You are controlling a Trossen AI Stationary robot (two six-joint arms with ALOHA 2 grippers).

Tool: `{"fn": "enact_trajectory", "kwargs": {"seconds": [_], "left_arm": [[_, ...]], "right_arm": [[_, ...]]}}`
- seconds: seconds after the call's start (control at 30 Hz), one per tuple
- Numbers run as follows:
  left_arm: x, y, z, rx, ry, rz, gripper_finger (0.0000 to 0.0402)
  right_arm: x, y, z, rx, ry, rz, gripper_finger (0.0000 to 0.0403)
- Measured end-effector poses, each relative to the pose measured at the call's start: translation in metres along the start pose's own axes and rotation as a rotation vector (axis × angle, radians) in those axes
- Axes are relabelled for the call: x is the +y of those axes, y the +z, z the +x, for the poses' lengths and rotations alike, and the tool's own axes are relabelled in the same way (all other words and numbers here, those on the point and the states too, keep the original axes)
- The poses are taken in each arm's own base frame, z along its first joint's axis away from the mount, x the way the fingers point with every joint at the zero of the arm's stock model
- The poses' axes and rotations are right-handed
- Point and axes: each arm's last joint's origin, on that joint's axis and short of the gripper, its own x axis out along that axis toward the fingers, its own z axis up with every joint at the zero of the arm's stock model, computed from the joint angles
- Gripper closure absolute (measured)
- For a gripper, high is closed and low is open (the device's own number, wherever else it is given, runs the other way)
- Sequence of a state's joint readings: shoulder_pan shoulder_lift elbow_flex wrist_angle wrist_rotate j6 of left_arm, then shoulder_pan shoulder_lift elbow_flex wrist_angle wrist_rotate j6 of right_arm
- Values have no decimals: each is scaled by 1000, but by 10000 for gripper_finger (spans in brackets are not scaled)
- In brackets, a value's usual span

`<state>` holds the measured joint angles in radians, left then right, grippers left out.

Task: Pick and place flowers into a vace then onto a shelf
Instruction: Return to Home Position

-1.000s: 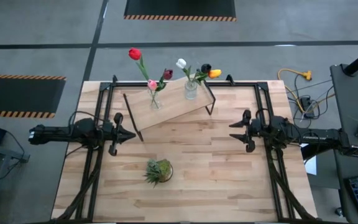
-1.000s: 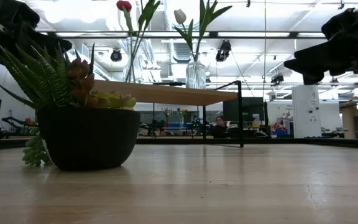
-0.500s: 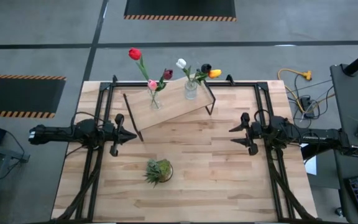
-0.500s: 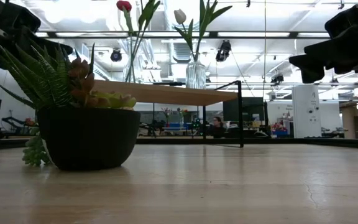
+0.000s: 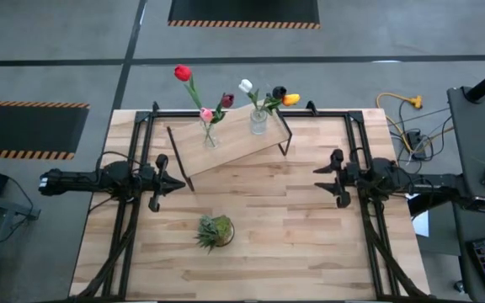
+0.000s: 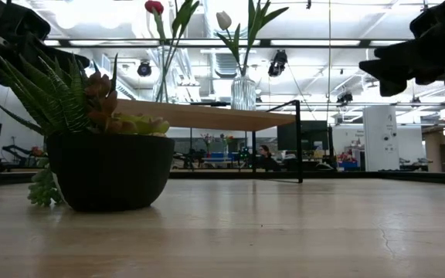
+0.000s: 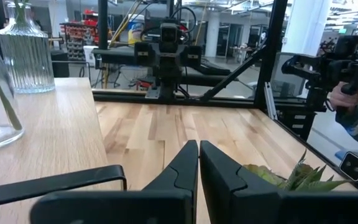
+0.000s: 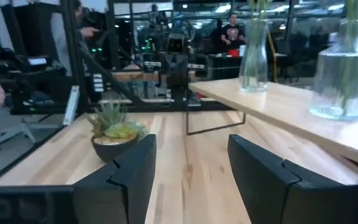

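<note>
The shelf (image 5: 230, 141), a light-wood board on a black frame, stands on its legs at the table's far middle. Two glass vases stand on it. The left vase (image 5: 210, 135) holds red (image 5: 183, 72), pink and maroon flowers. The right vase (image 5: 258, 121) holds white (image 5: 245, 86), dark and orange flowers. My left gripper (image 5: 178, 183) is shut and empty, by the shelf's near left corner; it also shows in the left wrist view (image 7: 198, 155). My right gripper (image 5: 317, 180) is open and empty, right of the shelf; it also shows in the right wrist view (image 8: 191, 158).
A spiky green tuft plant in a dark pot (image 5: 215, 231) stands on the table's near middle, between the two arms. Black frame rails (image 5: 133, 210) run along the table's left and right sides. People show in the room beyond the table.
My right gripper has drawn back a little toward the table's right edge and risen slightly, staying open. The shelf, vases and flowers have kept still.
</note>
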<state>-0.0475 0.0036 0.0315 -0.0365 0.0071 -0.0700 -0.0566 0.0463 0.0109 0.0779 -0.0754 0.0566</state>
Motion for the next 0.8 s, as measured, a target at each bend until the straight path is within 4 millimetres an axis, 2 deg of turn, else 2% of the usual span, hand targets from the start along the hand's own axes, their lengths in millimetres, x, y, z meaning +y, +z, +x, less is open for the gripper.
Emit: {"fn": "enact_trajectory", "kwargs": {"seconds": [0.27,0.5,0.8], "left_arm": [[0,1,0,-6,1,-3,402],[0,1,0,-6,1,-124,402],[0,0,0,-5,2,-131,402]], "right_arm": [[2,-3,-2,25,-15,-8,212],[2,-4,-2,32,-15,-5,212],[2,-4,-2,33,-15,-4,211]]}}
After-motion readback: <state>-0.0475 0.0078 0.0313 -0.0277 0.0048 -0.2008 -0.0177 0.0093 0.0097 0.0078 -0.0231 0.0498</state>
